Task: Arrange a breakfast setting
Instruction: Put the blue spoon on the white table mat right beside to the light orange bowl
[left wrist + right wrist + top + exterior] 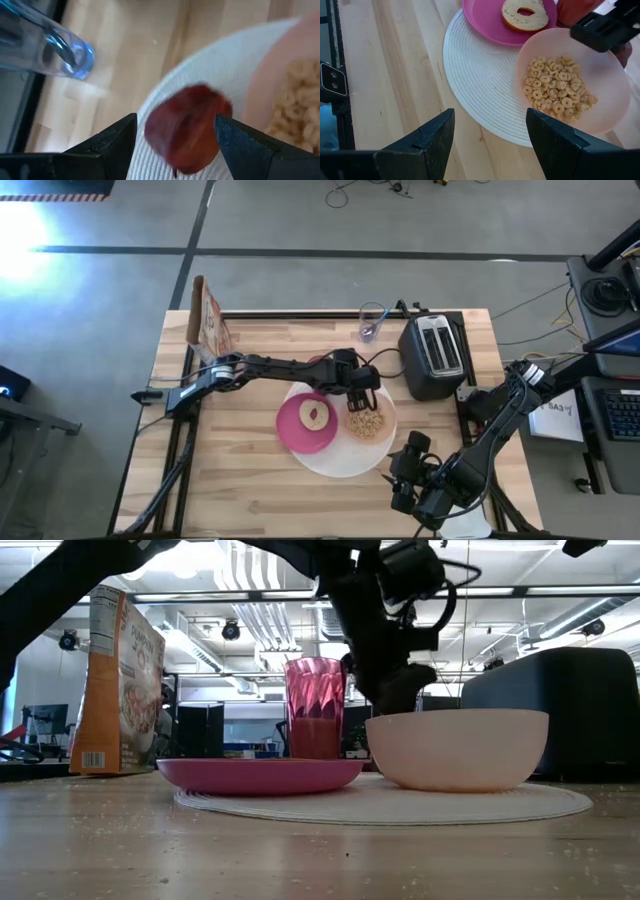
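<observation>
Tabletop wood (250,490) is lying closest, and on it the big white placemat (340,462) is carrying the rest of the setting: the magenta plate (292,435) with its bagel (315,415), the peach bowl (368,423) of cereal beside it, and the pink cup (315,708) standing upright at the placemat's far edge, behind both. My left pincer (176,119) is hovering right over the dark red thing beside the bowl, fingers spread to either side and, I judge, not pinching it. My right pincer (490,112) is waiting near the table's front corner, spread and empty. I am judging the cup step done, so next I am lifting straight up without knocking it, then seeking the spoon, perhaps the blue thing in the clear glass (372,320).
</observation>
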### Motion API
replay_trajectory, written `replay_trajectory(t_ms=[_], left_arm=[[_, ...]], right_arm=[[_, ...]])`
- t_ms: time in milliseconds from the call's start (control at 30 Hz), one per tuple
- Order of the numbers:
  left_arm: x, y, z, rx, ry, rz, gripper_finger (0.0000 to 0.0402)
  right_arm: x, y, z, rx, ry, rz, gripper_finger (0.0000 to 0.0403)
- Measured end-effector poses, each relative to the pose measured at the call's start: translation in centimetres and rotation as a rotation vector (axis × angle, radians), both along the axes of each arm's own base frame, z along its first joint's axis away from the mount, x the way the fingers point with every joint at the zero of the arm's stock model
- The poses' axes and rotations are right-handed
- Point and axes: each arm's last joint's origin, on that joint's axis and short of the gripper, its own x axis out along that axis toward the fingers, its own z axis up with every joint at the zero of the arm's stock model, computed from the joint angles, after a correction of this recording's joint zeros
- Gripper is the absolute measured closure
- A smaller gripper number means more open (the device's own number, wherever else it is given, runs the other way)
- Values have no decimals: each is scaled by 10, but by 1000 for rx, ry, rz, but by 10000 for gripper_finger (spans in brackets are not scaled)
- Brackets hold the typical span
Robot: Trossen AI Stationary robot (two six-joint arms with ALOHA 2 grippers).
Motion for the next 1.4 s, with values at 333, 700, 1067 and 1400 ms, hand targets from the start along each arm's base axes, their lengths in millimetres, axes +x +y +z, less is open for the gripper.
replay_trajectory(t_ms=[333, 700, 1067, 1400], left_arm=[[9, 0, 58, 63, -97, -37, 155], [-35, 23, 129, 179, 10, -2, 155], [-111, 26, 186, 118, 20, 116, 155], [-236, -10, 185, -32, -132, 309, 155]], right_arm=[[0, 0, 0, 3, -2, 0, 170], [10, -9, 0, 49, -28, -90, 170], [47, -85, -3, -118, 137, -242, 170], [72, -138, -2, -204, 225, -180, 170]])
